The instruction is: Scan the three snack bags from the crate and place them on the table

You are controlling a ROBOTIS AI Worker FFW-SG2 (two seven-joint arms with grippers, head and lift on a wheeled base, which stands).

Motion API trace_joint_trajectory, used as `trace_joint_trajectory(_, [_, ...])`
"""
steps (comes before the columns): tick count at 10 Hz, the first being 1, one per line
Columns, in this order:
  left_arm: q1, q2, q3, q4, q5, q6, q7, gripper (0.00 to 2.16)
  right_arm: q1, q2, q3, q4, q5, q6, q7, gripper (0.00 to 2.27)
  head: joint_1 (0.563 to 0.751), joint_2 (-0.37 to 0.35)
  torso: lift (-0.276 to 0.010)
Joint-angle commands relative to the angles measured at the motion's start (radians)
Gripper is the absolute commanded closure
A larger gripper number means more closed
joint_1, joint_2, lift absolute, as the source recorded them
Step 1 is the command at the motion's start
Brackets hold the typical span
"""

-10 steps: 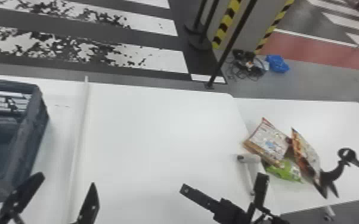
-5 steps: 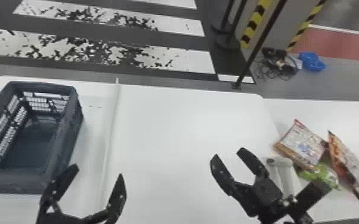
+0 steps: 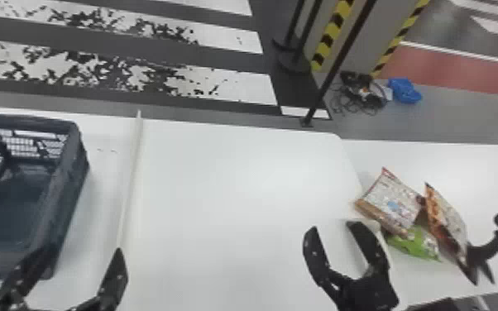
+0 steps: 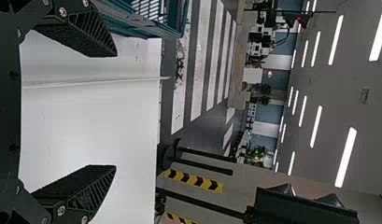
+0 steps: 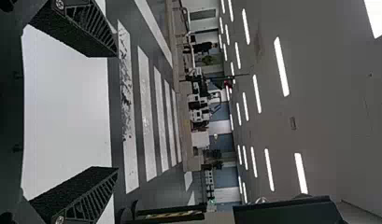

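Taking the crate (image 3: 67,198) as datum, we find the left gripper (image 3: 79,251) near it, the right gripper (image 3: 333,226) farther right, both wide and empty, and the three snack bags (image 3: 393,203) rightmost, lying nearer the right gripper.

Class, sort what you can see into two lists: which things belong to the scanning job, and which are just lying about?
Job:
- crate
- pale snack bag
- green snack bag
- orange-edged snack bag
- white table under the bags
- left gripper, right gripper
- black curved device, perhaps the scanner

Lying about:
- blue bundle on the floor
- dark cable tangle beside it
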Motion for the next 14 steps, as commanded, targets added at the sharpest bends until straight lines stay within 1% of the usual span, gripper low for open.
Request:
trace_joint_trajectory(1, [0.034, 0.0, 0.011, -0.019, -0.01, -0.03, -0.003, 0.17, 0.012, -0.01, -0.025, 0.002, -0.005, 0.041, -0.004, 0.06, 0.695, -0.296, -0.037])
trace_joint_trajectory(2, [0.052, -0.002, 0.001, -0.031, -0.027, -0.033, -0.008, 0.17, 0.019, -0.021, -0.025, 0.001, -0.005, 0.093, -0.021, 0.06, 0.695, -0.304, -0.037])
trace_joint_trajectory(3, [0.065, -0.006, -0.013, -0.04, -0.051, -0.033, -0.006, 0.17, 0.027, -0.033, -0.021, 0.007, -0.004, 0.105, -0.041, 0.06, 0.695, -0.325, -0.037])
trace_joint_trajectory(4, [0.075, -0.005, -0.025, -0.053, -0.061, -0.039, -0.008, 0.17, 0.042, -0.041, -0.021, 0.004, -0.007, 0.105, -0.054, 0.06, 0.695, -0.346, -0.037])
trace_joint_trajectory(5, [0.077, -0.009, -0.028, -0.053, -0.065, -0.046, -0.011, 0.18, 0.058, -0.052, -0.024, 0.004, -0.016, 0.09, -0.067, 0.06, 0.695, -0.35, -0.037])
trace_joint_trajectory(6, [0.084, -0.015, -0.028, -0.054, -0.068, -0.046, -0.009, 0.18, 0.088, -0.064, -0.037, -0.009, -0.051, 0.075, -0.066, 0.06, 0.695, -0.35, -0.037])
trace_joint_trajectory(7, [0.088, -0.022, -0.041, -0.056, -0.077, -0.046, -0.009, 0.18, 0.123, -0.071, -0.063, -0.019, -0.08, 0.026, -0.064, 0.06, 0.695, -0.35, -0.037])
trace_joint_trajectory(8, [0.088, -0.029, -0.062, -0.054, -0.1, -0.046, -0.008, 0.18, 0.143, -0.081, -0.09, -0.019, -0.114, 0.004, -0.06, 0.06, 0.695, -0.35, -0.037])
trace_joint_trajectory(9, [0.088, -0.029, -0.081, -0.054, -0.12, -0.046, 0.006, 0.18, 0.159, -0.082, -0.108, -0.016, -0.146, -0.014, -0.043, 0.05, 0.695, -0.35, -0.037])
trace_joint_trajectory(11, [0.086, -0.032, -0.088, -0.046, -0.13, -0.046, 0.011, 0.18, 0.162, -0.085, -0.111, -0.016, -0.169, -0.017, -0.038, 0.05, 0.695, -0.35, -0.037])
trace_joint_trajectory(13, [0.088, -0.041, -0.088, -0.04, -0.13, -0.033, 0.017, 0.18, 0.162, -0.099, -0.114, -0.016, -0.194, -0.017, -0.038, 0.05, 0.695, -0.35, -0.037])
trace_joint_trajectory(14, [0.084, -0.049, -0.088, -0.033, -0.13, -0.024, 0.015, 0.18, 0.162, -0.101, -0.116, -0.016, -0.203, -0.017, -0.038, 0.05, 0.695, -0.35, -0.037])
